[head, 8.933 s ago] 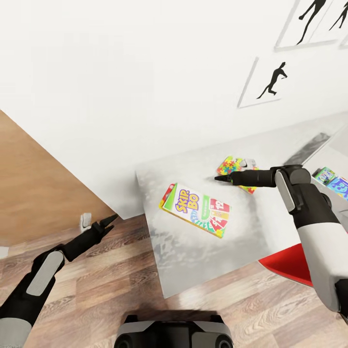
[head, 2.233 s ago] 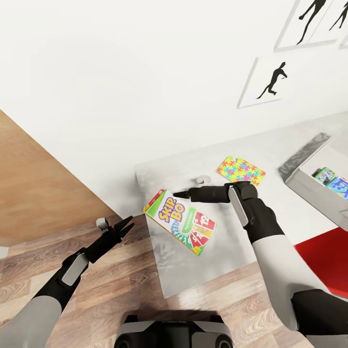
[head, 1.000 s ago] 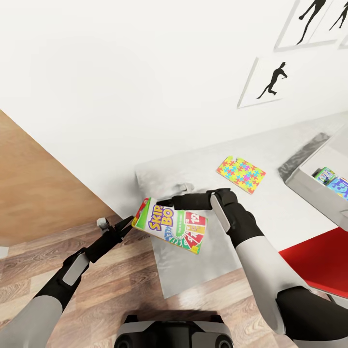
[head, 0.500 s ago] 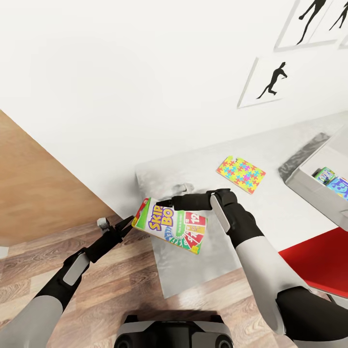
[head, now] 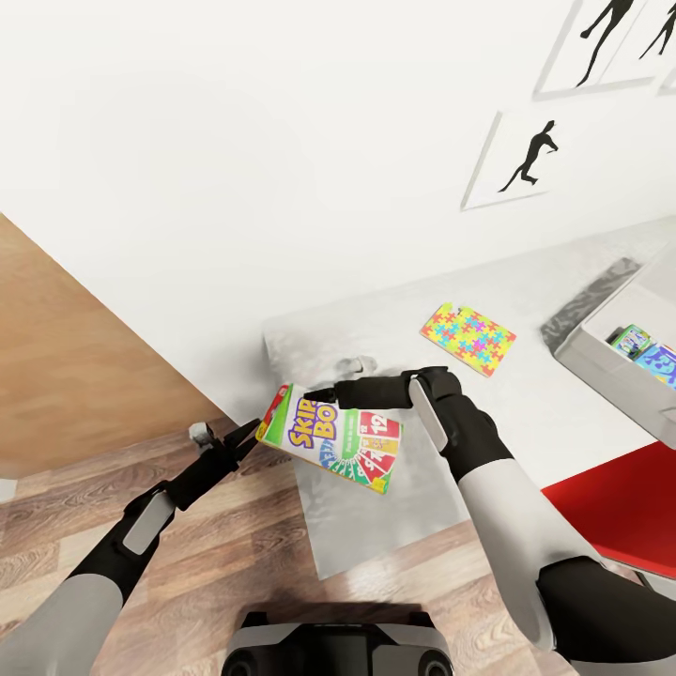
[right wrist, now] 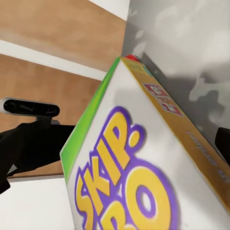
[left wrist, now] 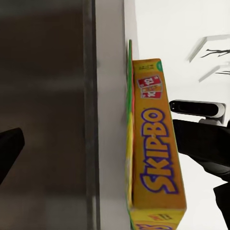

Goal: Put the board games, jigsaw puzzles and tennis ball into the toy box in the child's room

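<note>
Jaws' grip on Skip-Bo box (head: 338,437) unclear

Right arm stretched out leftward, elbow bent, its right gripper (head: 324,391) low with dark fingers wide apart; left arm reaching forward from the near left, left gripper (head: 246,436) held with its jaws parted, tips pointing right

Wall (head: 235,141): plain white.
Framed pictures (head: 522,160): black dancing silhouettes, hung upper right.
Floor (head: 235,563): wood planks.
Red seat (head: 620,512): just beside the tabletop's near edge.
</note>
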Tool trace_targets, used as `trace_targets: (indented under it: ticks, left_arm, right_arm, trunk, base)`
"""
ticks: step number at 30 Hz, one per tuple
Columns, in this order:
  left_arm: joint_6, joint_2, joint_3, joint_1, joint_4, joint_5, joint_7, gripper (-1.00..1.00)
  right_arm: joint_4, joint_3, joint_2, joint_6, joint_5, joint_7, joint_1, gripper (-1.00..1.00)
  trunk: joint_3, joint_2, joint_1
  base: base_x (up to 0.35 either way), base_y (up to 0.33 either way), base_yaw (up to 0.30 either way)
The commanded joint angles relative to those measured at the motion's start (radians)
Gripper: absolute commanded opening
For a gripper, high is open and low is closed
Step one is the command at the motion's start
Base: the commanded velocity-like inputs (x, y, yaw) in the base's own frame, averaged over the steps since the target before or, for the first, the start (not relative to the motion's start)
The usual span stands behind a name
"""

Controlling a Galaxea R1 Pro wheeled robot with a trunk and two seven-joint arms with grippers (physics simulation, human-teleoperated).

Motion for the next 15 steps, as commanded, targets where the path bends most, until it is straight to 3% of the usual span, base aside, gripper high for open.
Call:
trace_targets:
  ticks: [1,15]
  left_arm:
    - [0.01,0.0,-0.002,0.0,0.0,0.008,-0.001,1.0]
    - [0.009,-0.003,-0.003,0.0,0.0,0.007,-0.001,1.0]
  right_arm:
    - [0.0,0.0,0.0,0.007,-0.005,-0.002,0.0,1.0]
    - [-0.004,0.005,0.003,0.011,-0.005,0.001,0.003,1.0]
  trunk:
    - [-0.001,-0.002,0.001]
    - [-0.001,-0.002,0.001]
  base:
    - [0.0,0.0,0.0]
    - [0.0,0.0,0.0]
